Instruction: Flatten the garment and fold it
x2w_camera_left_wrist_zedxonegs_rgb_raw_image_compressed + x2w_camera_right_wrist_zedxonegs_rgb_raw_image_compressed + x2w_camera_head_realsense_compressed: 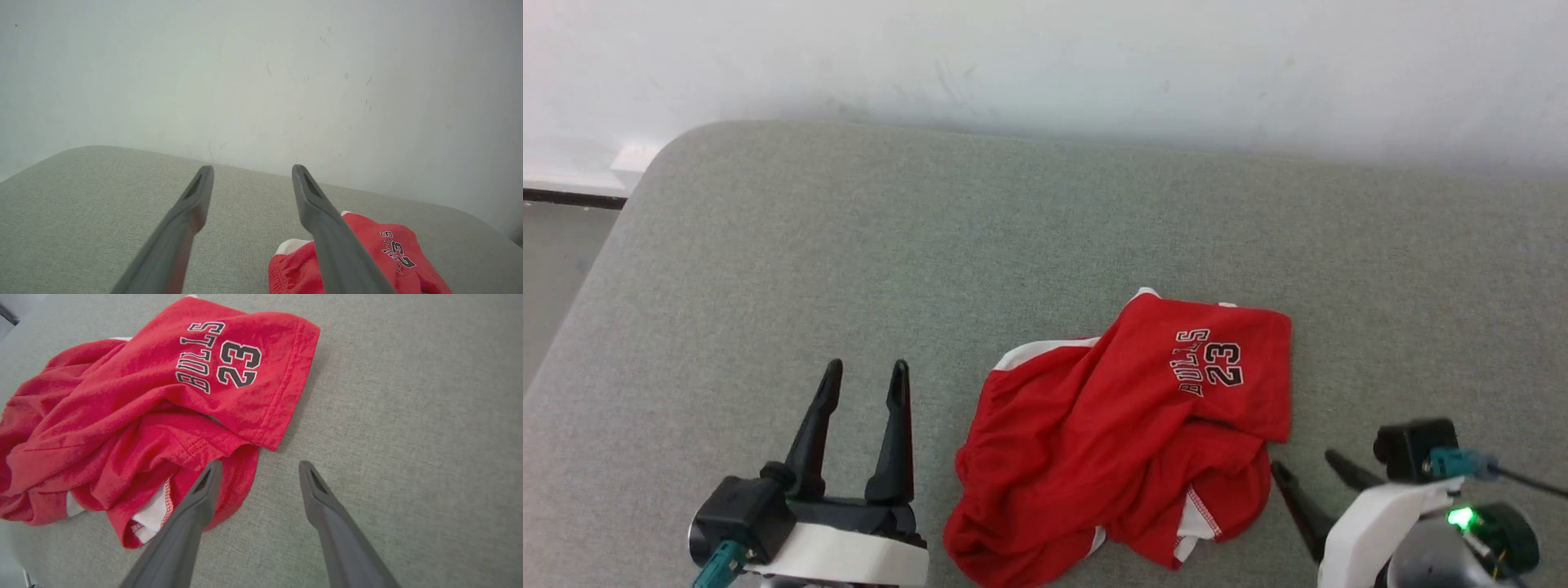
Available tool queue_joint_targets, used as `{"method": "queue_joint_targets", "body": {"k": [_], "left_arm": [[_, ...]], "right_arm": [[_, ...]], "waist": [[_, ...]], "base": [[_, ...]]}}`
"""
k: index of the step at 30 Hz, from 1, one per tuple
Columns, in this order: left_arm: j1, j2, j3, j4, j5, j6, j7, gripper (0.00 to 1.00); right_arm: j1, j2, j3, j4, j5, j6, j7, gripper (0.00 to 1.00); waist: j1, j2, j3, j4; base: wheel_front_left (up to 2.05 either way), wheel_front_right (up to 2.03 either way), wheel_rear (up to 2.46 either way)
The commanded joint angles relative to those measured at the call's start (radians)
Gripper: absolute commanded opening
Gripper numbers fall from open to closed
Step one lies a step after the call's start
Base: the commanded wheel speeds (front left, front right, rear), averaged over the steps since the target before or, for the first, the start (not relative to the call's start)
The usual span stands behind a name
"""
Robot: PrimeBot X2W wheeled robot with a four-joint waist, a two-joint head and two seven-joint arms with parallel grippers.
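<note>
The garment (1127, 433) is sitting in a crumpled heap near the front edge of the grey surface (768, 269), a bit right of middle, with the "BULLS 23" leg flopping over the top. The right end effector (1303, 461) is hovering spread at the heap's right hem, and the left end effector (866, 371) is waiting spread just to the left. My worry: it's grabbing several bunched layers at once and dragging the whole wad toward that front edge instead of flattening it.
</note>
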State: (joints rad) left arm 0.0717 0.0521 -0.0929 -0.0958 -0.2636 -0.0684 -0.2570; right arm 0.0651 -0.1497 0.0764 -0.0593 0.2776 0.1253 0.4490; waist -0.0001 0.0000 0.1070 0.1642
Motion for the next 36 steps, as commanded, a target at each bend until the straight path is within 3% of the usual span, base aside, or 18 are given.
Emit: {"method": "queue_joint_targets", "body": {"k": [1, 7, 13, 14, 15, 18, 23, 27, 36], "left_arm": [[-0.001, -0.002, 0.007, -0.005, 0.004, 0.002, -0.005, 1.00], [-0.020, -0.002, 0.017, -0.002, 0.005, -0.004, -0.005, 1.00], [-0.035, -0.002, 0.019, -0.002, 0.006, -0.007, -0.005, 1.00], [-0.036, -0.002, 0.019, -0.002, 0.006, -0.007, -0.005, 1.00], [-0.037, -0.002, 0.019, -0.003, 0.006, -0.006, -0.005, 1.00], [-0.038, -0.002, 0.020, -0.002, 0.003, -0.003, -0.005, 1.00], [-0.033, -0.002, 0.026, -0.005, -0.003, 0.007, -0.005, 1.00], [-0.031, -0.002, 0.035, -0.007, -0.008, 0.008, -0.005, 1.00], [-0.029, -0.002, 0.032, -0.004, -0.014, 0.006, -0.005, 1.00]], "right_arm": [[0.034, 0.030, -0.010, -0.025, -0.019, 0.005, 0.012, 1.00], [0.047, 0.069, -0.014, 0.004, -0.039, 0.005, 0.010, 1.00], [0.004, 0.089, -0.002, 0.126, -0.048, 0.005, 0.016, 1.00], [-0.003, 0.091, 0.001, 0.145, -0.047, 0.005, 0.015, 0.95], [-0.011, 0.093, 0.004, 0.162, -0.044, 0.005, 0.013, 0.60], [-0.031, 0.096, 0.007, 0.202, -0.037, 0.005, -0.006, 0.00], [-0.058, 0.098, -0.001, 0.206, -0.037, 0.005, -0.052, 0.00], [-0.081, 0.099, -0.049, 0.128, -0.041, 0.005, -0.074, 0.00], [0.004, 0.099, -0.335, -0.120, -0.080, 0.005, 0.061, 0.00]], "waist": [[0.0001, 0.0000, 0.015, 0.001], [0.0001, 0.0000, 0.034, 0.005], [0.0001, 0.0000, 0.047, 0.014], [0.0001, 0.0000, 0.049, 0.015], [0.0001, 0.0000, 0.051, 0.016], [0.0001, 0.0000, 0.052, 0.016], [0.0001, 0.0000, 0.048, 0.005], [0.0001, 0.0000, 0.048, -0.011], [0.0001, 0.0000, 0.060, -0.012]], "base": [[0.00, 0.00, 0.00], [0.00, 0.00, 0.00], [0.00, 0.00, 0.00], [0.00, 0.00, 0.00], [0.00, 0.00, 0.00], [0.00, 0.00, 0.00], [0.00, 0.00, 0.00], [0.00, 0.00, 0.00], [0.00, 0.00, 0.00]]}}
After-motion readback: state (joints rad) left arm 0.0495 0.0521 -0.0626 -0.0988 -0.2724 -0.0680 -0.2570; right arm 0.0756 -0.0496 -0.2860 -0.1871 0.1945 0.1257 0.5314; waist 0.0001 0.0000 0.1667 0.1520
